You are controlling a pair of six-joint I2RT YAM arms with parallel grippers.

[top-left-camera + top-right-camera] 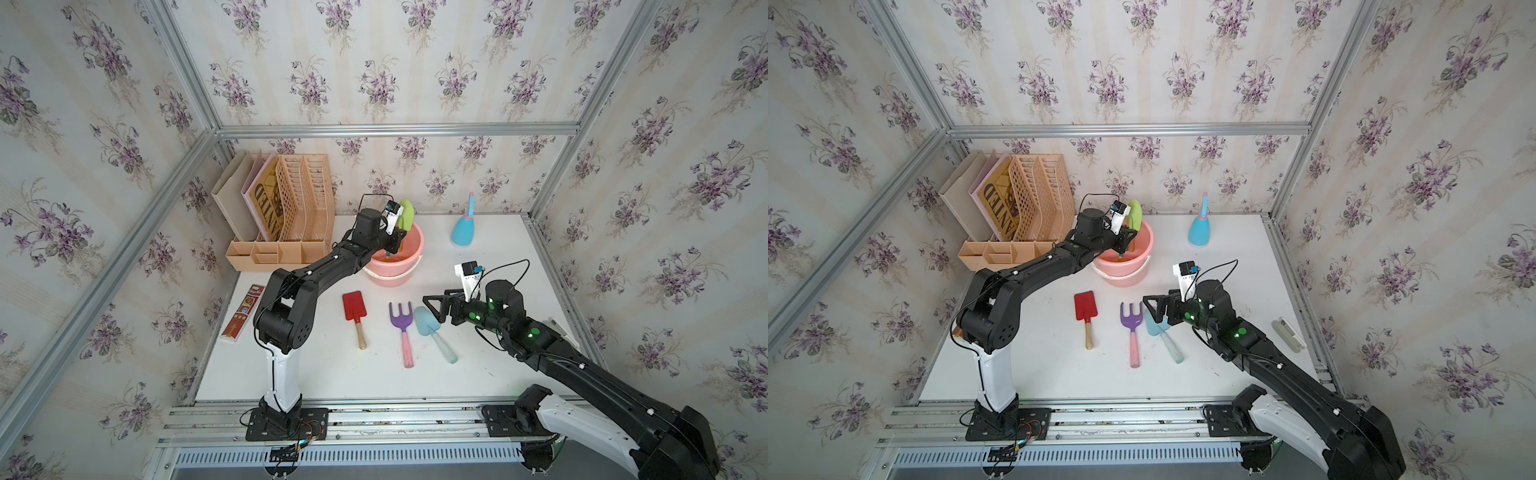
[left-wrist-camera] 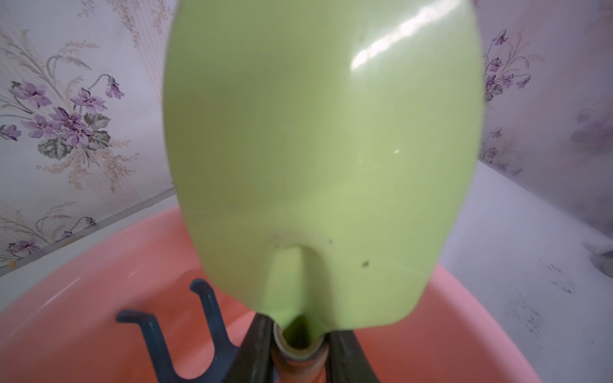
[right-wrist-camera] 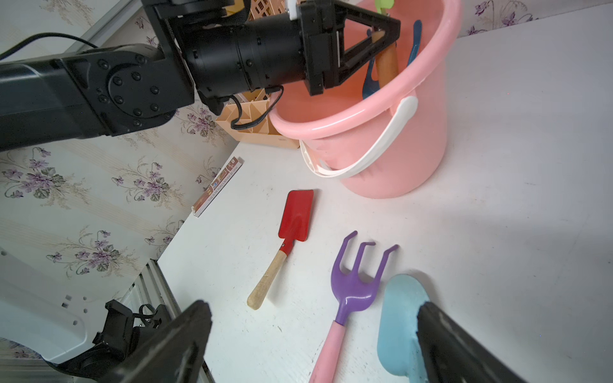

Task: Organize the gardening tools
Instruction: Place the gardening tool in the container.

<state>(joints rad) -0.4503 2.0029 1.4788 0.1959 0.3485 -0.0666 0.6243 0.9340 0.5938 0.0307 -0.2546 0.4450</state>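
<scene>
My left gripper [image 1: 392, 243] [image 2: 300, 335] is shut on the wooden handle of the lime spade [image 1: 406, 214] [image 2: 321, 149]. It holds the spade blade-up inside the pink bucket [image 1: 395, 278] [image 3: 398, 149]. A blue fork [image 2: 159, 335] [image 3: 414, 43] stands in the bucket beside it. On the table lie the red spade [image 1: 354, 306] [image 3: 297, 215], purple fork [image 1: 401, 318] [image 3: 355, 285] and light-blue trowel [image 1: 426, 322] [image 3: 398, 318]. My right gripper [image 1: 432, 309] [image 3: 313, 308] hangs open high above the table, holding nothing. The blue spray bottle [image 1: 463, 230] stands at the back.
A tan desk organizer [image 1: 286, 208] with file slots stands at the back left, close to the bucket. A flat printed box [image 1: 243, 313] lies along the table's left edge. A small white object [image 1: 1289, 334] lies by the right edge.
</scene>
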